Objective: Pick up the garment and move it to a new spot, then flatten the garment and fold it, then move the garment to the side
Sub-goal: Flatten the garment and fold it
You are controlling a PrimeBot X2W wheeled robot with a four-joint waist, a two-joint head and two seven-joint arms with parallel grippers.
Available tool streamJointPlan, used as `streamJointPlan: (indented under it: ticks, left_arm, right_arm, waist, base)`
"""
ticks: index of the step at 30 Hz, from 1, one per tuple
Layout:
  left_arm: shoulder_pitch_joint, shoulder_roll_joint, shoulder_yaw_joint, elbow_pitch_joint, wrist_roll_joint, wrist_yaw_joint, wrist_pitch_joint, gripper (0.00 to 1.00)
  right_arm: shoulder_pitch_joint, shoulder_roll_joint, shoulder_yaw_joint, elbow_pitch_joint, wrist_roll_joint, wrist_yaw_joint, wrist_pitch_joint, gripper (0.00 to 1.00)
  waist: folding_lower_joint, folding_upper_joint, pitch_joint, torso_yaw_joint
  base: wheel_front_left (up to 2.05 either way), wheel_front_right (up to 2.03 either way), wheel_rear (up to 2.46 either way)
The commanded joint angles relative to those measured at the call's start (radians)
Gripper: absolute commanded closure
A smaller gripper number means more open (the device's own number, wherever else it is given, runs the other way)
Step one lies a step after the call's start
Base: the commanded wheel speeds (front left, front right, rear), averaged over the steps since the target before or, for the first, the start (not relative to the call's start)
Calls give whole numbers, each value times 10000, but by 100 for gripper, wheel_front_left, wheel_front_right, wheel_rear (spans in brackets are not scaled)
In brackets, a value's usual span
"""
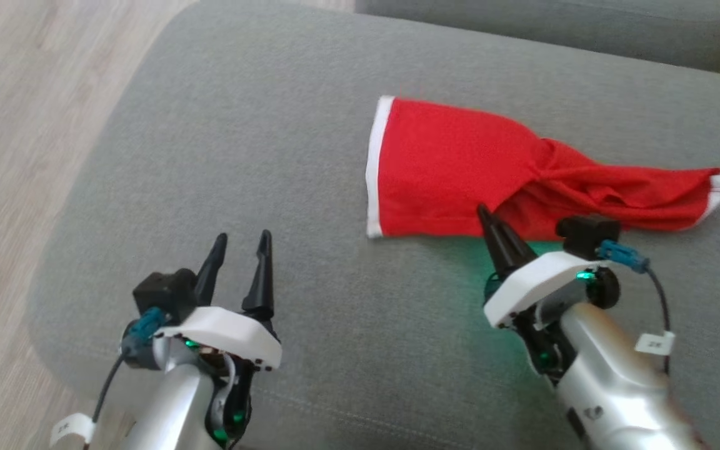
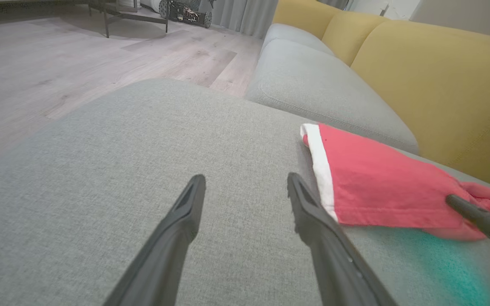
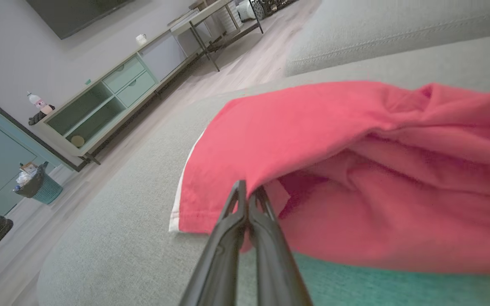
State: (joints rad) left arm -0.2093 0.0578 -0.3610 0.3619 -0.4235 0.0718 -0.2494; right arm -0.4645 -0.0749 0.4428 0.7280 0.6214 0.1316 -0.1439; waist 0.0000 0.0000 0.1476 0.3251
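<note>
Garment: my red garment point(image 1: 460, 169), white-trimmed and twisted, lies on the grey sofa cushion point(image 1: 241, 125) toward 2 o'clock in the head view.
Right arm: my right gripper point(image 1: 490, 215) is pinched onto the garment's 6 o'clock edge.
Left arm: my left gripper point(image 1: 242, 240) is spread wide at 7 o'clock, holding nothing.
Progress: I judge only the grasp is made; moving, flattening and folding remain.

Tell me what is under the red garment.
The garment lies on the grey sofa cushion; the cushion shows all around it. The right gripper is shut on its near edge. Anything beneath the cloth's folds is covered.
</note>
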Motion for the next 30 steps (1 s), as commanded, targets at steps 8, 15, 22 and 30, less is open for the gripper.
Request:
streamJointPlan:
  ticks: [8,15,22,30]
  left_arm:
    - [96,-3,873,-160,272,-186,-124,0]
    - [246,-48,1010,-198,328,-305,-124,0]
    - [147,-70,929,-161,346,-375,-124,0]
    - [-46,-74,614,-128,188,-367,-124,0]
  right_arm:
    - [928,-2209,663,-2240,741,-9,1264,100]
    - [2001,-4797,479,-4011,1031,-9,3584,100]
    - [2156,-6250,435,-4649,657,-9,4782,100]
    - [1429,-7192,1316,-4674,333,-9,5047,100]
  waist:
    - [0,0,-880,-1425]
    - [0,0,-1108,-2368]
    - [0,0,-999,-2692]
    - [0,0,-777,-2500]
  base:
    - [0,0,0]
    - [0,0,0]
    - [0,0,0]
    - [0,0,0]
